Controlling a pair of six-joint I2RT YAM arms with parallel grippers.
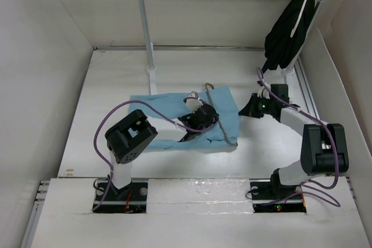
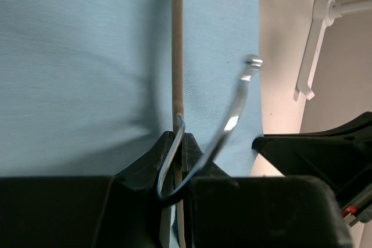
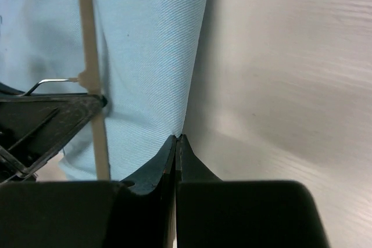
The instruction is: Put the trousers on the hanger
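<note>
The light blue trousers (image 1: pixel 168 114) lie flat on the white table. The thin grey hanger (image 1: pixel 224 126) lies across their right part, with its wire hook (image 1: pixel 208 87) at my left gripper. My left gripper (image 1: pixel 200 117) is shut on the hanger's neck; in the left wrist view the hanger's bar (image 2: pixel 177 39) runs up from my closed left gripper (image 2: pixel 179 137) and the hook (image 2: pixel 235 108) curves to the right. My right gripper (image 1: pixel 245 110) is shut at the trousers' right edge (image 3: pixel 157 45), and its closed tips (image 3: pixel 176 137) pinch the cloth edge. The hanger's bar (image 3: pixel 90 56) also shows in the right wrist view.
A black garment (image 1: pixel 288 33) hangs on a cream hanger from the rail at the back right. The rail's white post (image 1: pixel 146 33) stands just behind the trousers. White walls close in the table on the left, back and right.
</note>
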